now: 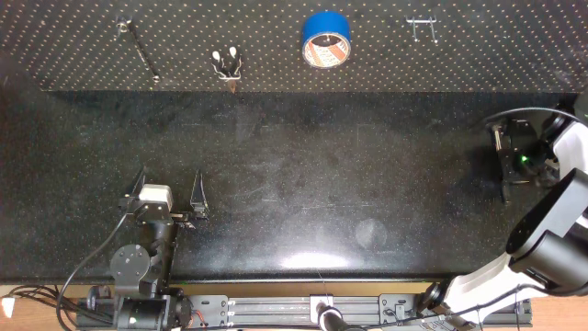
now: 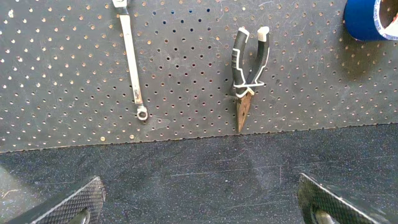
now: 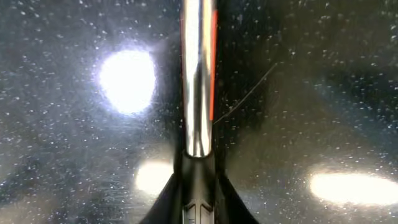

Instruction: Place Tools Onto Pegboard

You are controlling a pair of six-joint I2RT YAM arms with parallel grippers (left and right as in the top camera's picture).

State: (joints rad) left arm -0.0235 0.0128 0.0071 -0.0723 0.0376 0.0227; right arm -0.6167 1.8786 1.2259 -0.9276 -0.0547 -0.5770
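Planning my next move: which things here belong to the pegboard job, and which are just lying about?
Job: wrench, pliers, blue tape roll, empty hook, chrome-shafted tool in right gripper.
Lying about: cables by the arm bases.

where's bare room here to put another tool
Widest bare stretch: around the empty hooks, right of the blue tape. Tighter on the left, near the wrench and pliers. The tabletop between the open left gripper and the right gripper, shut on a metal tool, is bare.

A broad passage is left over the worktop (image 1: 303,184) between the left arm (image 1: 152,248) and the right arm (image 1: 551,230). The pegboard (image 1: 55,46) is occupied by wrench (image 1: 140,51), pliers (image 1: 227,66) and tape (image 1: 326,39); the hooks (image 1: 422,28) are left bare.
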